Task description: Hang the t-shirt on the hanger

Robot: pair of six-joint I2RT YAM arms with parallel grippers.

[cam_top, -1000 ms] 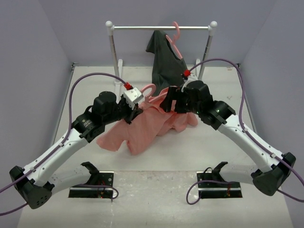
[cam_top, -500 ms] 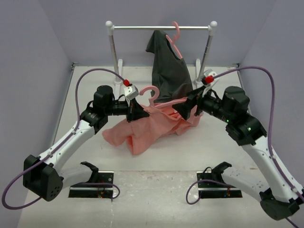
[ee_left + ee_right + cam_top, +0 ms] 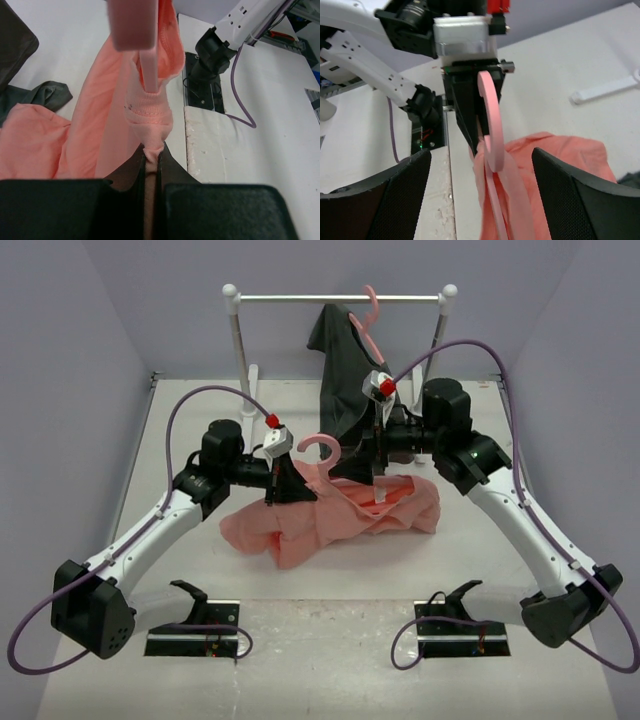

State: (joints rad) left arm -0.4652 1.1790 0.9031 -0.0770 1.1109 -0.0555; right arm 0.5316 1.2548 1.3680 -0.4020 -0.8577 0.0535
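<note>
From the left wrist, left pincer (image 3: 151,154) pinches t-shirt (image 3: 100,125) at hanger (image 3: 149,70); right-wrist view shows right pincer (image 3: 481,156) spread empty.

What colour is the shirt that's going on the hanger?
The t-shirt is plain salmon pink, shown best in the left wrist view.

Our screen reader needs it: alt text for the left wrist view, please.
The left gripper, shut, pinches a bunched fold of the salmon t-shirt, with the pink hanger arm rising from the fabric. A dark grey shirt shows at left.
</note>
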